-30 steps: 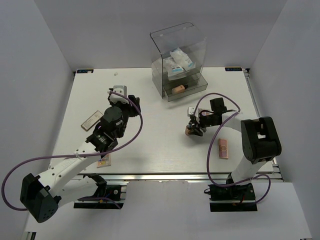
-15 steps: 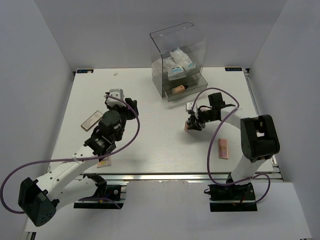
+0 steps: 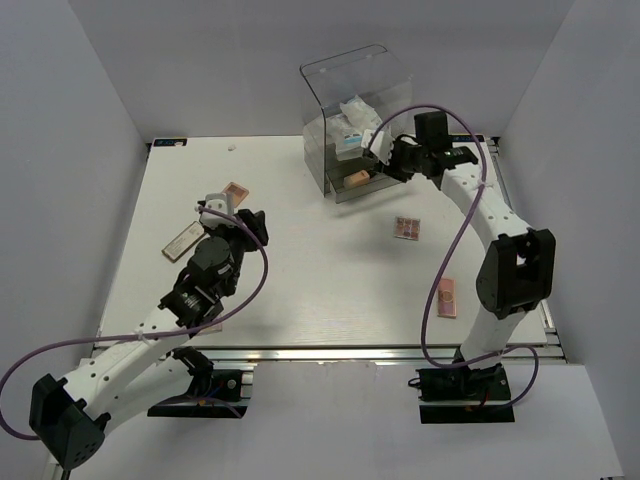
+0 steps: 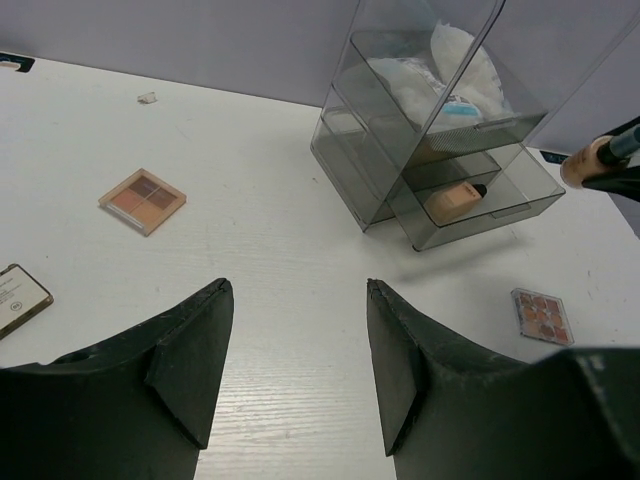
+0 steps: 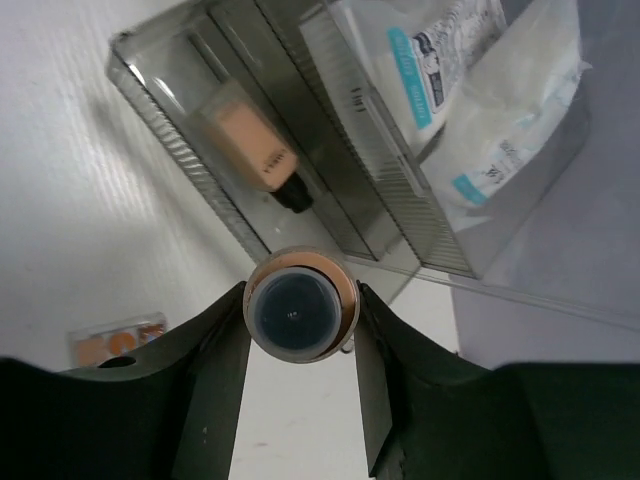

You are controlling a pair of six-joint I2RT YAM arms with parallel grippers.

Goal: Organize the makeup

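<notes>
- Top external view: showing the right gripper [image 3: 388, 158] reaching up to the front of the clear acrylic box [image 3: 355, 70], its load too small to make out here. Showing the left gripper [image 3: 215, 207] hovering over the table [image 3: 300, 300] near a square palette [image 3: 236, 190], with a second palette [image 3: 406, 227] lying loose mid-table.
- Left wrist view: showing jaws standing wide apart and gripping nothing. At far right, seeing a tan bottle [image 4: 585, 163] pinched above the open lower drawer [image 4: 500, 205], where a second tan bottle [image 4: 450, 200] is lying. Judging the step as dropping it in alongside, so aiming past the drawer's front rim, lowering well inside and only then loosening.
- Right wrist view: looking down the dark cap of the tan bottle, clamped snugly between both fingers. Seeing white packets [image 5: 450, 70] with blue print in the upper drawer. Finding that print, and the small lettering on the drawer's bottle, too small to read.
</notes>
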